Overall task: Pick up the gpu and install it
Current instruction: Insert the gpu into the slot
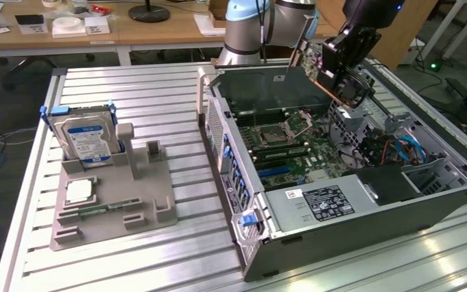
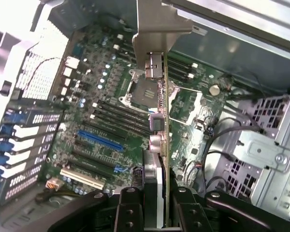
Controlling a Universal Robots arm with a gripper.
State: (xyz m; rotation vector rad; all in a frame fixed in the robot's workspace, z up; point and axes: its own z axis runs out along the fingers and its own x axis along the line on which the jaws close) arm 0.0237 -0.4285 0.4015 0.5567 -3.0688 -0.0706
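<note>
My gripper (image 2: 157,209) is shut on the gpu (image 2: 160,145), a thin card seen edge-on between the two black fingers (image 2: 129,208), with its pale metal bracket (image 2: 157,29) at the far end. In the exterior view the gripper (image 1: 349,61) holds the gpu (image 1: 339,88) tilted in the air over the far side of the open computer case (image 1: 339,207). The card hangs above the green motherboard (image 2: 111,96), apart from it, with a blue slot (image 2: 100,140) and a white slot (image 2: 82,179) lying below and to one side.
A grey fixture (image 1: 112,201) on the slatted table holds a silver hard drive with a blue label (image 1: 87,137), a small square chip (image 1: 79,191) and a green memory stick (image 1: 100,210). Cables and a drive cage (image 1: 396,146) crowd the case toward the exterior view's right.
</note>
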